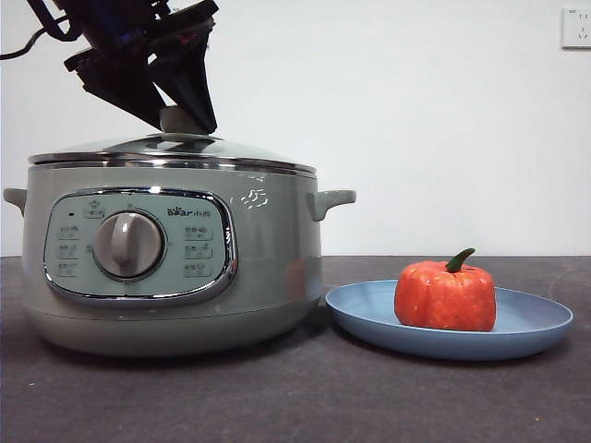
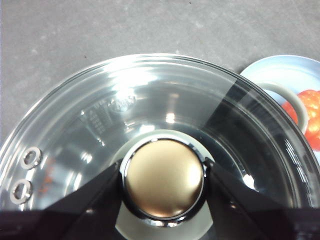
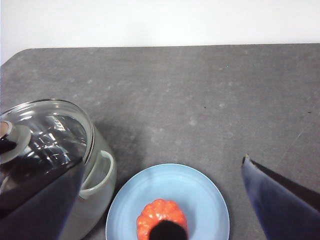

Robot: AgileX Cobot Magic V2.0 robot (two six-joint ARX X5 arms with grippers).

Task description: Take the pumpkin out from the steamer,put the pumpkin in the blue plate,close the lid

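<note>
Your left gripper (image 2: 164, 175) clamps the knob of the lid (image 1: 171, 148) seated on the steamer (image 1: 268, 268); your right gripper (image 3: 160, 200) hangs open above the pumpkin (image 1: 445, 295) on the plate (image 1: 526, 332).

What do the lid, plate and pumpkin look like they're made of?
Lid: clear glass dome, seemingly, since the pot interior shows through and highlights glint on it; chrome-look rim.
Blue plate: matte, no glare; probably plastic or glazed ceramic, can't tell which.
Pumpkin: dull orange-red, mottled surface; looks like a foam or plastic toy.
</note>
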